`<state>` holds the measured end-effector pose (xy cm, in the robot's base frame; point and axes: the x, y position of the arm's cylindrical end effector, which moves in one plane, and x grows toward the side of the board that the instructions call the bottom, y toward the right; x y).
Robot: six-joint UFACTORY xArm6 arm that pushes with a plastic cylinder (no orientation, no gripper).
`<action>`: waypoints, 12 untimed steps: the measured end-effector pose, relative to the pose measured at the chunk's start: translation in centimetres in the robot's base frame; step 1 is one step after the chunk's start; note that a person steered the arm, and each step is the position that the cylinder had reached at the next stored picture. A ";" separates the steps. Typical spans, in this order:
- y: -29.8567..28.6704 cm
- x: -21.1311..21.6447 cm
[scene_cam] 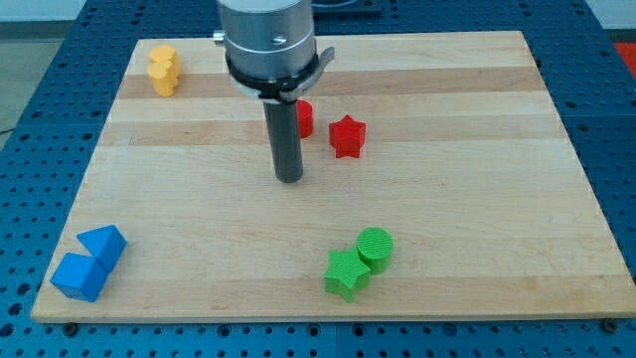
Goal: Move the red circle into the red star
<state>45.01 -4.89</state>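
Observation:
The red circle (305,118) sits on the wooden board near the view's top centre, partly hidden behind my rod. The red star (347,136) lies just to its right and slightly lower, a small gap between them. My tip (288,179) rests on the board below and slightly left of the red circle, not touching it as far as I can see.
A green circle (376,247) and a green star (346,274) touch each other at the bottom centre-right. Two blue blocks (89,262) sit at the bottom left corner. Two yellow blocks stand at the top left. The board (477,179) has blue pegboard around it.

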 end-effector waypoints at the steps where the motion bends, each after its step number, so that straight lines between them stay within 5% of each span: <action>1: 0.5 -2.4; 3: -1.4 -4.0; 5: -6.9 -11.5; 6: -4.9 -13.7; 8: -0.7 -12.4; 12: -2.8 -9.0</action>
<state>35.99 -7.68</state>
